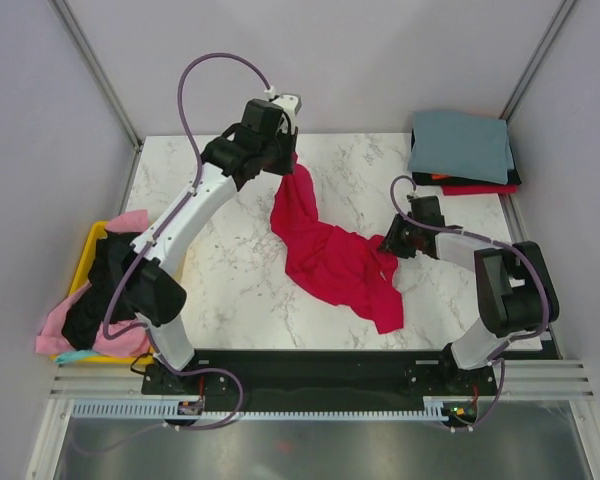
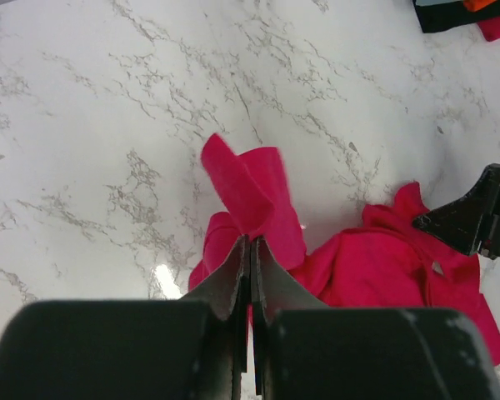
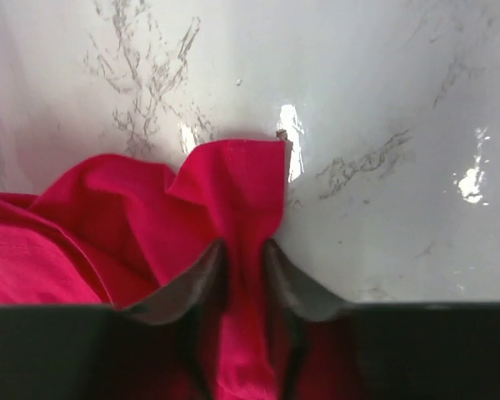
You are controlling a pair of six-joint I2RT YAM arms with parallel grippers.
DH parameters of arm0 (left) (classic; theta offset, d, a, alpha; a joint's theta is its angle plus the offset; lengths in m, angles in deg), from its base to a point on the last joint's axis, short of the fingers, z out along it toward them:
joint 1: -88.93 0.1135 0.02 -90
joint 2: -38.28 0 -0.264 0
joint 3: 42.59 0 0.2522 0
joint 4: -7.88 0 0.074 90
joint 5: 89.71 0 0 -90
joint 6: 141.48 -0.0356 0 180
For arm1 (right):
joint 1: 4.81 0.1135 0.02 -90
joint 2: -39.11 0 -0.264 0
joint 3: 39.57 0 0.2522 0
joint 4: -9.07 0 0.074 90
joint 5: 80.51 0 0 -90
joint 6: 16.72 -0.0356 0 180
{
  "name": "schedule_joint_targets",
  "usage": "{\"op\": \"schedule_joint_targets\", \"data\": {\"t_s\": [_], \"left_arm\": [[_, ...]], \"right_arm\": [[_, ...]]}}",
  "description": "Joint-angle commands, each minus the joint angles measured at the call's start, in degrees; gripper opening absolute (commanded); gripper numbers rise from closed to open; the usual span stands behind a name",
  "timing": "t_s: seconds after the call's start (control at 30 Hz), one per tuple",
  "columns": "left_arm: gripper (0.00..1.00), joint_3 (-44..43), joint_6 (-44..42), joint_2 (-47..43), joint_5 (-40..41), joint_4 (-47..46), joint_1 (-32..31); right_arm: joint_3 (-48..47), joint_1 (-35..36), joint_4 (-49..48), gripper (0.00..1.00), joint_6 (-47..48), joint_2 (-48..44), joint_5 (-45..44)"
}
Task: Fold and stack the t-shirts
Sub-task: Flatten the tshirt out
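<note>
A crimson-red t-shirt (image 1: 332,258) lies crumpled across the middle of the marble table. My left gripper (image 1: 286,160) is shut on one end of it and holds that end up at the back of the table; in the left wrist view the cloth (image 2: 254,196) sticks out above the closed jaws (image 2: 252,243). My right gripper (image 1: 392,247) is closing on the shirt's right edge low by the table; in the right wrist view a fold of red cloth (image 3: 237,192) passes between the fingers (image 3: 243,250). A folded stack (image 1: 462,150) with a grey-blue shirt on top sits at the back right.
A yellow bin (image 1: 87,262) at the left edge holds black (image 1: 105,290), pink (image 1: 55,330) and teal (image 1: 78,356) shirts. The side walls stand close to the table on both sides. My right gripper shows at the right edge of the left wrist view (image 2: 479,221).
</note>
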Motion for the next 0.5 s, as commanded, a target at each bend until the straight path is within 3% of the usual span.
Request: {"op": "schedule_joint_targets", "data": {"t_s": [0.0,0.03,0.07,0.1,0.2,0.27,0.4,0.47], "left_arm": [[0.02,3.28,-0.62,0.36,1.61,2.34,0.13],[0.02,3.11,-0.62,-0.08,1.35,2.34,0.13],[0.02,2.67,-0.71,-0.43,1.17,2.43,0.13],[0.02,1.19,-0.88,-0.61,1.0,2.51,0.13],[0.02,-4.94,-1.93,-1.49,1.34,4.79,0.57],[0.02,-10.84,-2.55,-0.44,3.19,9.77,1.27],[0.02,-31.73,-3.52,0.19,3.37,17.61,5.13],[0.02,-32.84,-3.87,-2.61,4.15,17.46,5.84]], "right_arm": [[-3.19,-0.07,-3.3,0.27,-0.47,2.38,1.51],[-4.67,-0.07,-3.39,0.2,-0.65,2.74,2.38],[-5.47,-0.16,-3.56,0.04,-0.65,3.35,3.09],[-6.35,-0.07,-3.65,0.0,-1.09,3.62,3.53],[-10.91,-0.07,-3.22,0.0,-2.14,2.31,5.12],[-18.46,-0.25,-0.77,0.0,-1.36,0.29,5.9],[-39.16,-1.47,10.11,0.0,3.47,-4.1,5.47],[-43.6,-2.61,12.68,0.0,6.02,-8.04,4.42]]}}
